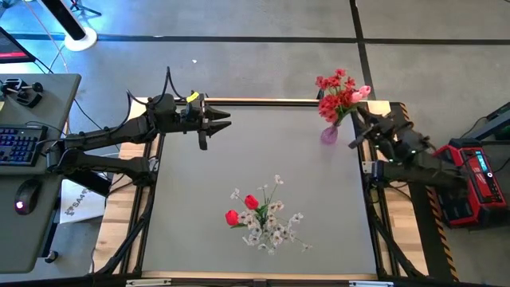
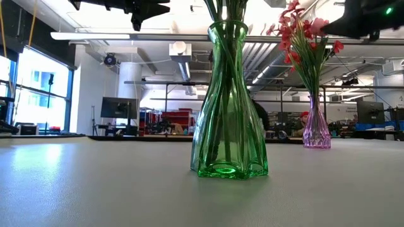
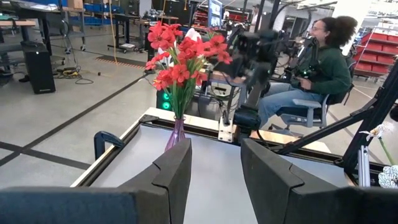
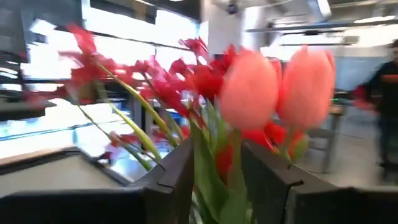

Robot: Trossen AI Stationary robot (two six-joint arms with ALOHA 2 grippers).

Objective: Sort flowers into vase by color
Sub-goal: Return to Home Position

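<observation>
A pink vase at the table's far right holds red flowers and pink tulips. My right gripper is open just in front of the tulip heads, level with them, at the vase's right side. A green vase stands at centre near the front edge, holding red tulips and white sprays. My left gripper hangs open and level above the far left of the table, nothing between its fingers. My right gripper has the pink tulips' green stem and leaf in the gap between its open fingers, coming at them level from the table's right side. Whether a finger touches them I cannot tell.
A person sits beyond the table's right edge, behind my right arm. A desk with a keyboard stands left of the table. Bare table top lies between the two vases.
</observation>
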